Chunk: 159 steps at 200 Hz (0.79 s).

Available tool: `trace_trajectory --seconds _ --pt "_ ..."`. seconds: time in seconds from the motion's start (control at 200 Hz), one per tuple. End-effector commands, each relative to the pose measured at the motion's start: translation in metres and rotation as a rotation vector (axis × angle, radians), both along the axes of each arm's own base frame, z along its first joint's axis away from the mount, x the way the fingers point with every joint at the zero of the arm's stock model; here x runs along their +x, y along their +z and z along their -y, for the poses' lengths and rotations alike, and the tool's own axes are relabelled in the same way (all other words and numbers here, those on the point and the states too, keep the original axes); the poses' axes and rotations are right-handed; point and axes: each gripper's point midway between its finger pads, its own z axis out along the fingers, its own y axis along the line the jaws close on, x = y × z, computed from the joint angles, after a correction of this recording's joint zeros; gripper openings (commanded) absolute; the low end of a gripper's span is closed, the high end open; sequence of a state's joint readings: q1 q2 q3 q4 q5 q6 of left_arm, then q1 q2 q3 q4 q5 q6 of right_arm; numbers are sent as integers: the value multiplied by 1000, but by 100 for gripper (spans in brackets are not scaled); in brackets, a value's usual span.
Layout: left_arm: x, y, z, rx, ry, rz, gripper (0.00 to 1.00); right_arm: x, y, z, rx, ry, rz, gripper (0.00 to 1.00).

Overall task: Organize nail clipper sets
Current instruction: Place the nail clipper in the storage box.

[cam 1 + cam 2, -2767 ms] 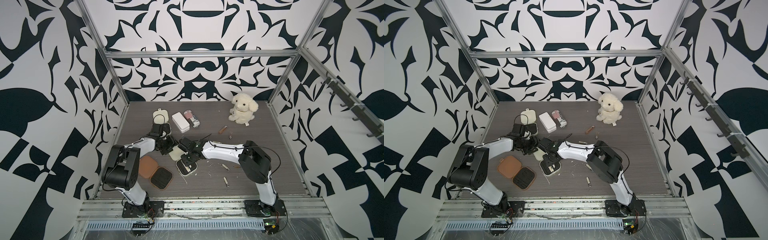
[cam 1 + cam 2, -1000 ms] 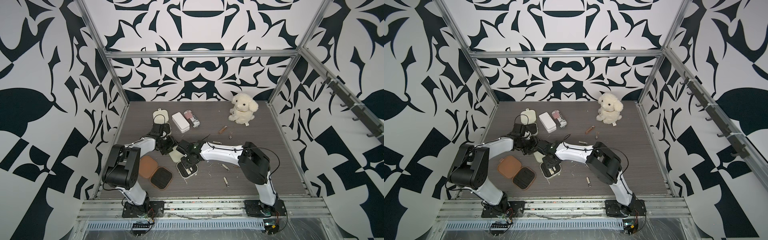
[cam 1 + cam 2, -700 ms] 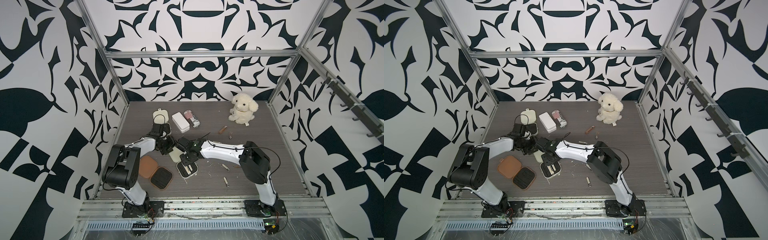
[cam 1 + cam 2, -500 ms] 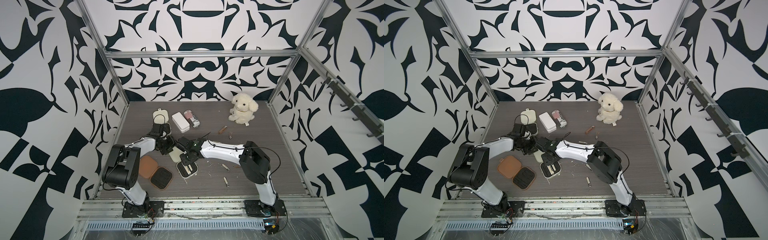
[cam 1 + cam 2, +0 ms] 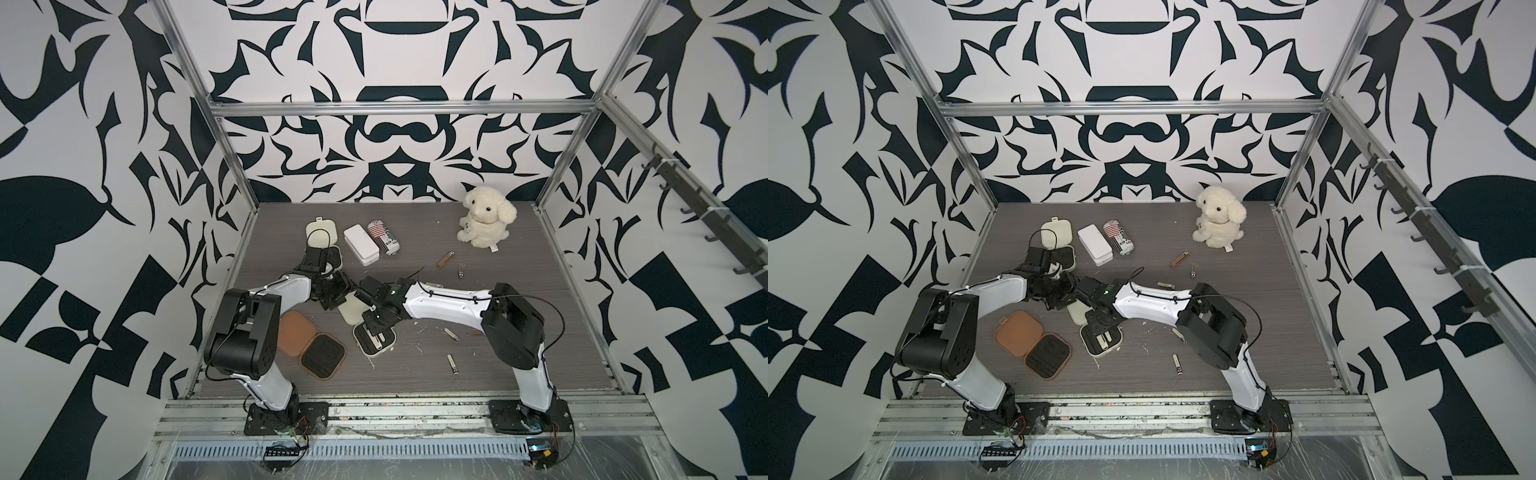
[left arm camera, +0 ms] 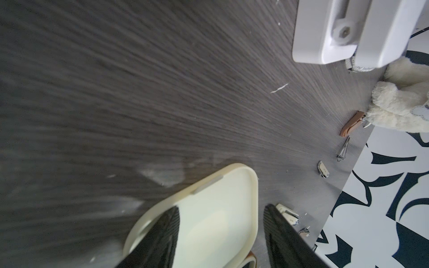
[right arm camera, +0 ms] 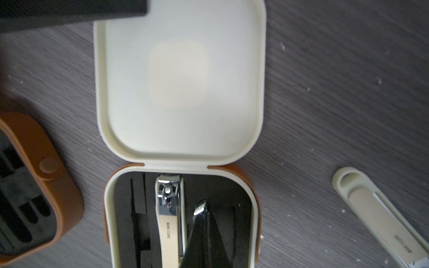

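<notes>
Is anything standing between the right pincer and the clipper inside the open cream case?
Nothing visible does. The lid lies open, and the shut right pincer hangs beside the clipper, over the black insert.

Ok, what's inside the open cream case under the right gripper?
One cream-handled clipper sits in the black insert, with empty slots beside it. The shut right gripper covers the insert's other side.

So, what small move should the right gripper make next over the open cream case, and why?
Probably lift the right gripper straight up. It is shut, tip down in the cream case beside a seated clipper, so its work there seems done, and a loose clipper waits on the table.
</notes>
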<state>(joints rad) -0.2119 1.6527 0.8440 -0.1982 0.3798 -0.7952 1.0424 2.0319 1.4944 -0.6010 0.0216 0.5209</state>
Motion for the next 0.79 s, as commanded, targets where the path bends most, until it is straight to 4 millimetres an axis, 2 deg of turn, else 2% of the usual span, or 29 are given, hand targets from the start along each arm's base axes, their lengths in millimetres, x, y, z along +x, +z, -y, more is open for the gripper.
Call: trace_trajectory --seconds 0.0,0.295,0.39,0.51,0.585,0.66,0.79 --pt "-13 -19 -6 35 2 -63 62 -2 17 -3 41 -3 13 4" --pt "-13 -19 -6 34 1 -62 62 -7 -1 4 20 -19 -9 4" --pt "-12 -19 -6 34 1 -61 62 -5 9 4 29 -22 10 4" --pt "-12 -18 -5 33 0 -60 62 1 39 10 53 -35 72 10" --pt "-11 -17 -5 34 0 -57 62 -1 52 24 48 -52 102 16" --pt "-10 -16 -5 33 -1 -56 62 -7 57 46 36 -84 116 24" --pt "-8 -15 -4 29 -2 -52 62 -20 45 105 -15 -199 108 36"
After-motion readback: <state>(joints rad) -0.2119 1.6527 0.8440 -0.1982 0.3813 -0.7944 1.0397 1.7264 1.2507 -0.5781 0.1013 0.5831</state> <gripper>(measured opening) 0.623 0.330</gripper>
